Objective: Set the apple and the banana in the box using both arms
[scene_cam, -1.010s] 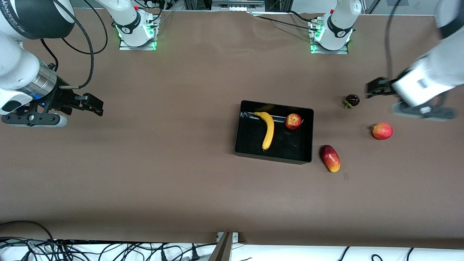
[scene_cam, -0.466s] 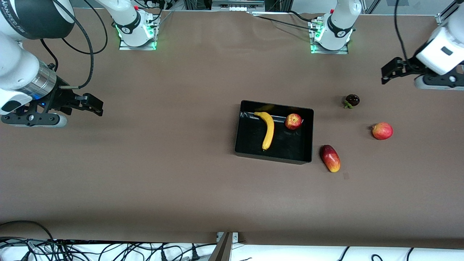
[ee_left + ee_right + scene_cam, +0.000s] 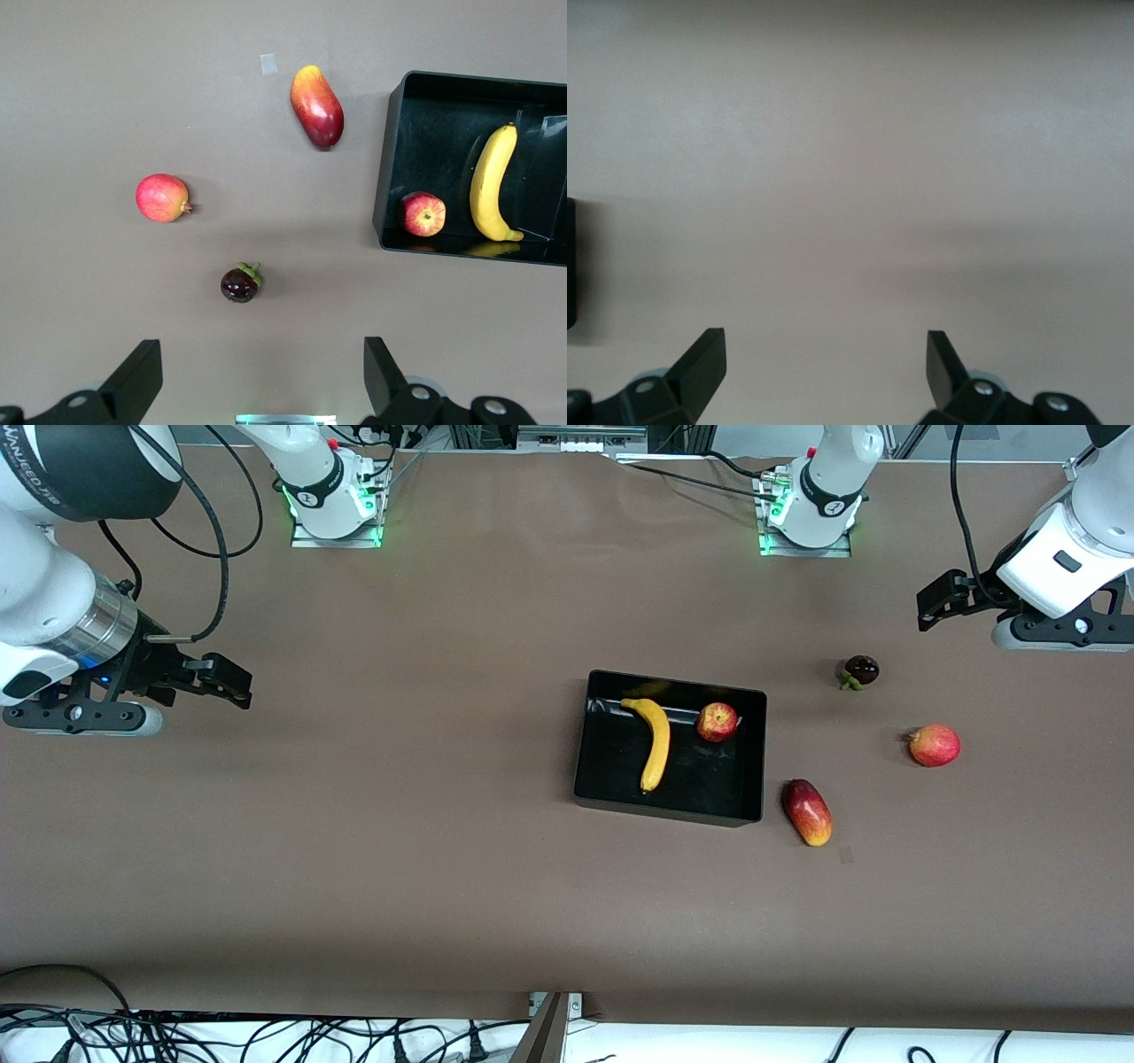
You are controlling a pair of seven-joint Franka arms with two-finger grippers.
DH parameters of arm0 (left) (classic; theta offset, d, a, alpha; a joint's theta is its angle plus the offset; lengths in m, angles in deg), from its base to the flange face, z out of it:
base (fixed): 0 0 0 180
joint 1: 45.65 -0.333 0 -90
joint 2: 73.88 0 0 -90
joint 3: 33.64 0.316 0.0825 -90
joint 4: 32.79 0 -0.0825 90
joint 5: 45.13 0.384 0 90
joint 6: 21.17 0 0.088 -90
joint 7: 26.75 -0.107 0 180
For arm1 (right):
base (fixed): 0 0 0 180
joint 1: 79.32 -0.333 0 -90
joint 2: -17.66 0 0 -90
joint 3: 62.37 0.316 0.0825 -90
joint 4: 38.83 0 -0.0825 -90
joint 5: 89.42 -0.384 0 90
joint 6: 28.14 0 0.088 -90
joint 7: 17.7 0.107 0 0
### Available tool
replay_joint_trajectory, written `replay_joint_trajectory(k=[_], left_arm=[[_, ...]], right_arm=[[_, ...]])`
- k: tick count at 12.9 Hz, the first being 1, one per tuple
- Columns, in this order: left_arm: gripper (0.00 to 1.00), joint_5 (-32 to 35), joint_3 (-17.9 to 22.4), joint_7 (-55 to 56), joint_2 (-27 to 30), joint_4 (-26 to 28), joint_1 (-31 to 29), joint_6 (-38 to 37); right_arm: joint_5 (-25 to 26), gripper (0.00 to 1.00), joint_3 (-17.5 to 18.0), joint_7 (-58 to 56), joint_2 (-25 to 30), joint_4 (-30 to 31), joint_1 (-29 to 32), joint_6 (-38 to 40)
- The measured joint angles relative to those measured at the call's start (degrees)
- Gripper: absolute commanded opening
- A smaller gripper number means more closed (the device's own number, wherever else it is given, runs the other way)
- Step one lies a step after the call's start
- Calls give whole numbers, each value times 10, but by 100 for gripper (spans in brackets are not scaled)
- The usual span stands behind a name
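The black box [image 3: 585, 731] stands mid-table. The yellow banana [image 3: 656, 742] and the small red apple [image 3: 717, 722] lie inside it, apart from each other. The left wrist view also shows the box [image 3: 387, 177], the banana [image 3: 493, 181] and the apple [image 3: 422, 213]. My left gripper [image 3: 937, 600] is open and empty, up over bare table at the left arm's end. My right gripper [image 3: 229, 680] is open and empty, up over bare table at the right arm's end; the right wrist view shows only table and a sliver of the box [image 3: 570, 261].
Outside the box toward the left arm's end lie an elongated red-yellow fruit [image 3: 807, 812], a round pink-red fruit [image 3: 934, 745] and a small dark mangosteen [image 3: 860, 670]. The arm bases [image 3: 335, 503] stand along the table's edge farthest from the front camera.
My left gripper has drawn away from the mangosteen, mostly toward the table's far edge. The right arm and all the fruit have not moved.
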Motion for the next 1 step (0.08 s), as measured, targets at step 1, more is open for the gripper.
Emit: replay_joint_trajectory(k=[1], left_arm=[[100,0,0,0,0,0,0,0]], right_arm=[[0,100,0,0,0,0,0,0]])
